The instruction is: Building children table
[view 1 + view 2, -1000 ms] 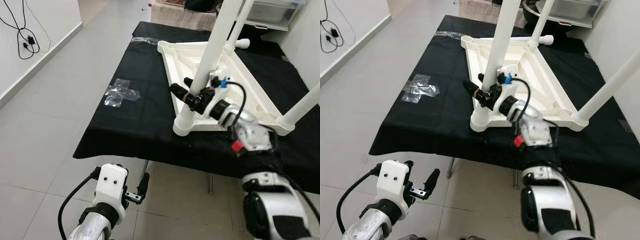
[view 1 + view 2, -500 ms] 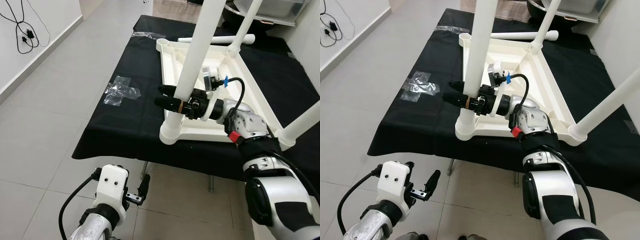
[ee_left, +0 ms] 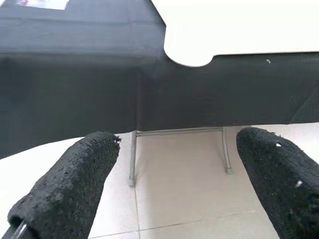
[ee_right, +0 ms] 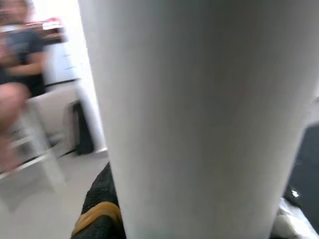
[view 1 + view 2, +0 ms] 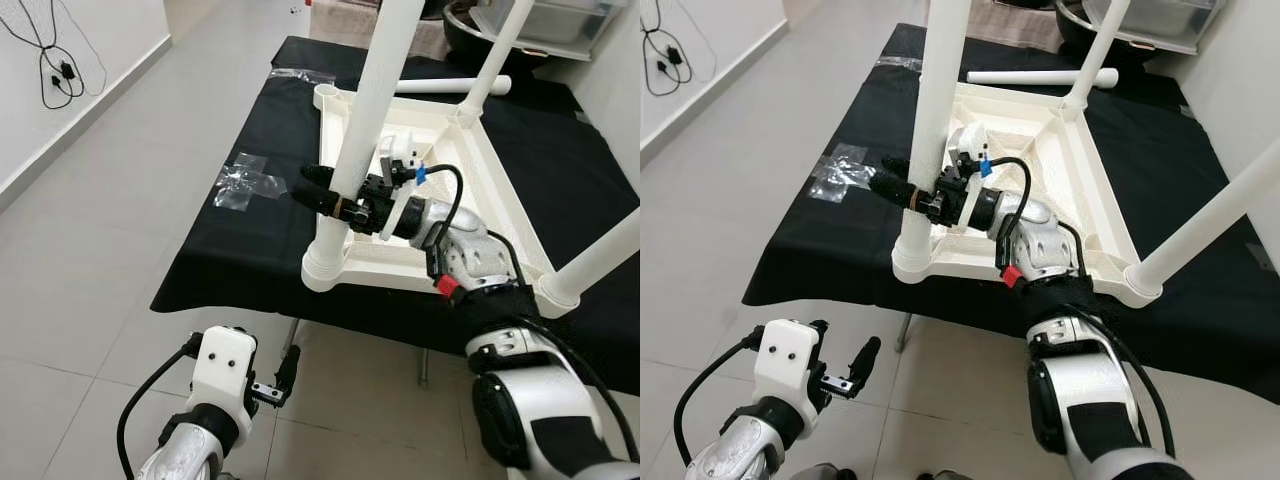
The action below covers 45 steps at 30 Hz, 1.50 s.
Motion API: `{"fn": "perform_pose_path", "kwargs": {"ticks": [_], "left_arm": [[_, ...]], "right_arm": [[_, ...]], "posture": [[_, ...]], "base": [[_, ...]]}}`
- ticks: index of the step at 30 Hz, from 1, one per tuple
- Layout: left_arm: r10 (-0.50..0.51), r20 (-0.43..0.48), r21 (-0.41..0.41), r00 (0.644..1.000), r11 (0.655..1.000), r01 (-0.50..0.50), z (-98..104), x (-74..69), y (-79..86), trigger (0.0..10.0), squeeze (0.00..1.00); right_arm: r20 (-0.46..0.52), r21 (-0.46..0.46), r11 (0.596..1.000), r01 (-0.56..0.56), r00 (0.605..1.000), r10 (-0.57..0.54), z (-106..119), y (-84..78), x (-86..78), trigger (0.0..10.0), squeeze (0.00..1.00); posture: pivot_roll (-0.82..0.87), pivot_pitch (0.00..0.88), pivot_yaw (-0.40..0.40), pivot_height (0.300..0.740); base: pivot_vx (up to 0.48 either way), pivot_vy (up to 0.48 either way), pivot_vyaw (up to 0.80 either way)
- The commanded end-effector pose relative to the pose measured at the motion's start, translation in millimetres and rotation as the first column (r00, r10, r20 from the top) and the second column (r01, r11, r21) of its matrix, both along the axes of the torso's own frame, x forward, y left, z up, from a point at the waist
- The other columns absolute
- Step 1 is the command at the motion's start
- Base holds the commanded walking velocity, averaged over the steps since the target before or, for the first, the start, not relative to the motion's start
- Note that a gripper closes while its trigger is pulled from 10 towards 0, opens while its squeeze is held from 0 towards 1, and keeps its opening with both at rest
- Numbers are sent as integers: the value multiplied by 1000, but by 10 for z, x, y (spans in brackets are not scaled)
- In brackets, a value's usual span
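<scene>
Table, white plastic, upside down: leg fitting

Table top [image 5: 500, 215] lies inverted on black cloth [image 5: 250, 240]. Near corner leg [image 5: 365, 130] stands in its socket [image 5: 325, 270], right gripper [image 5: 335, 197] clamped around it low down. Advice: keep leg upright, press straight down into socket. Loose leg [image 5: 450, 87] lies behind. Left gripper [image 3: 174, 184] idle below the edge, fingers spread, holding nothing.

**Black-draped table and what's sitting on it**

The table [image 5: 250, 240] wears a black cloth. On it, upside down, sits the white kids' tabletop [image 5: 480, 180] with legs sticking up. A loose white leg [image 5: 450, 86] lies behind it; crinkly clear plastic [image 5: 243, 182] lies left.
</scene>
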<state>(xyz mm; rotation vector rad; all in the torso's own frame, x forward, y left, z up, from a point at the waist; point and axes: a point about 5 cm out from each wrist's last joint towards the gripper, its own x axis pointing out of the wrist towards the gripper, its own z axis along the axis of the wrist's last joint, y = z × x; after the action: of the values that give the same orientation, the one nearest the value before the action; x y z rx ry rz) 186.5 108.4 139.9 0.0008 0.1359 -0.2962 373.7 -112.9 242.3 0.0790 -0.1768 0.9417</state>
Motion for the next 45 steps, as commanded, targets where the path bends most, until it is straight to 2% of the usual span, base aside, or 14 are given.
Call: {"fn": "perform_pose_path", "kwargs": {"ticks": [1, 10, 14, 19, 20, 21, 22, 23, 29, 30, 34, 36, 44, 45], "left_arm": [[-10, -33, -5, 999, 1000, 10, -62, -15, -4, 10000, 0], [-16, -32, -1, 999, 1000, 16, -66, -2, 2, 10000, 0], [-14, -30, 4, 999, 1000, 14, -66, -2, 5, 10000, 0], [-12, -29, 6, 1000, 1000, 13, -63, -5, 7, 10000, 0], [-13, -29, 5, 999, 1000, 13, -62, -6, 7, 10000, 0], [-13, -31, 4, 999, 1000, 13, -63, -7, 9, 10000, 0], [-13, -31, 4, 999, 1000, 13, -63, -7, 9, 10000, 0], [-13, -32, 3, 999, 1000, 13, -63, -7, 10, 10000, 0], [-13, -34, 0, 999, 1000, 13, -62, -7, 10, 10000, 0], [-13, -34, 0, 999, 1000, 13, -63, -4, 10, 10000, 0], [-14, -34, -1, 999, 1000, 14, -67, 1, 10, 10000, 0], [-13, -34, -2, 999, 1000, 13, -69, 6, 8, 10000, 0], [-14, -34, -3, 999, 1000, 14, -72, 9, 3, 10000, 0], [-13, -32, -4, 999, 1000, 13, -70, 6, -1, 10000, 0]], "right_arm": [[-93, 35, 971, 235, 969, -231, -147, -245, 44, 0, 0], [-137, -48, 644, 764, 633, -762, -452, -521, -160, 0, 0], [-239, -91, 330, 940, 301, -923, -543, -424, -405, 0, 0], [-264, -108, 273, 956, 237, -935, -514, -290, -434, 0, 0], [-256, -100, 297, 949, 264, -930, -485, -218, -420, 4902, 0], [-256, -57, 347, 936, 322, -912, -436, -131, -403, 10000, 722], [-256, -57, 347, 936, 322, -912, -436, -131, -403, 10000, 722], [-247, -17, 393, 919, 377, -892, -396, -73, -392, 10000, 1000], [-214, 41, 447, 894, 444, -870, -349, -92, -372, 10000, 1000], [-217, 76, 500, 863, 503, -836, -332, -133, -342, 10000, 0], [-204, 135, 625, 769, 638, -742, -297, -195, -280, 10000, 0], [-161, 143, 775, 615, 787, -595, -282, -261, -236, 10000, 0], [-171, 121, 941, 315, 941, -293, -265, -518, -176, 10000, 0], [-160, 114, 991, 67, 986, -49, -201, -485, -212, 10000, 0]], "posture": [[140, 131, -133, 740], [138, 131, -127, 740], [142, 133, -129, 740], [148, 132, -131, 740], [147, 132, -131, 740], [147, 133, -130, 740], [147, 133, -130, 740], [147, 133, -130, 740], [142, 135, -132, 740], [141, 134, -131, 740], [140, 134, -130, 740], [139, 131, -131, 740], [145, 132, -136, 740], [148, 130, -137, 740]], "base": [[0, 0, 0], [0, 0, 0], [0, 0, 0], [0, 0, 0], [0, 0, 0], [0, 0, 0], [0, 0, 0], [0, 0, 0], [0, 0, 0], [0, 0, 0], [0, 0, 0], [0, 0, 0], [0, 0, 0], [0, 0, 0]]}}
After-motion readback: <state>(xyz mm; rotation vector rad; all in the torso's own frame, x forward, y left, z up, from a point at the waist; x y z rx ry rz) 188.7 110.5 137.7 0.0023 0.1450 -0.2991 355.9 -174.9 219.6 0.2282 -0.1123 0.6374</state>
